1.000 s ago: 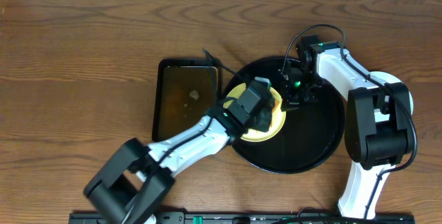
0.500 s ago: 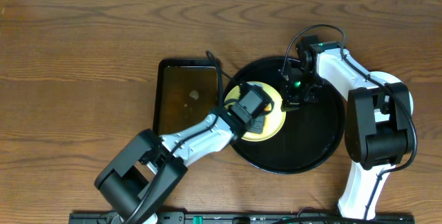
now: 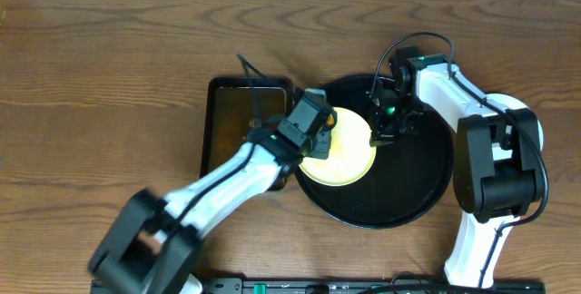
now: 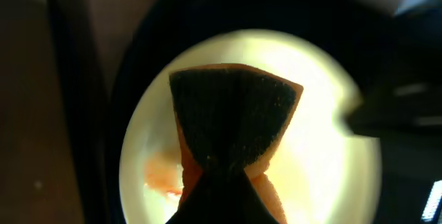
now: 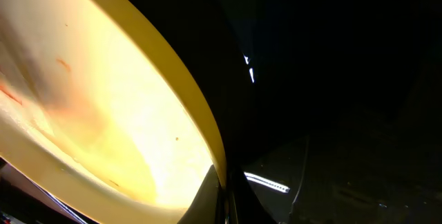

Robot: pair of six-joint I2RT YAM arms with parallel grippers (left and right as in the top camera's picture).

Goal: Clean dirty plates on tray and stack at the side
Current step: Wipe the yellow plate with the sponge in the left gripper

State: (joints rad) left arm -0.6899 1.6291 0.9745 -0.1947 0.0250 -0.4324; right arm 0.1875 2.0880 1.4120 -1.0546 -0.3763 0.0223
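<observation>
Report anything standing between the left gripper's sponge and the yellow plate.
Nothing visible. The sponge, pinched in the left gripper, faces the yellow plate directly. The right gripper only clamps the plate's rim, clear of the smear.

The left hand (image 3: 320, 136), clamped on the sponge (image 4: 231, 120), now sits farther left, at the rim of the yellow plate (image 3: 352, 149), leaving the plate's face mostly uncovered.
</observation>
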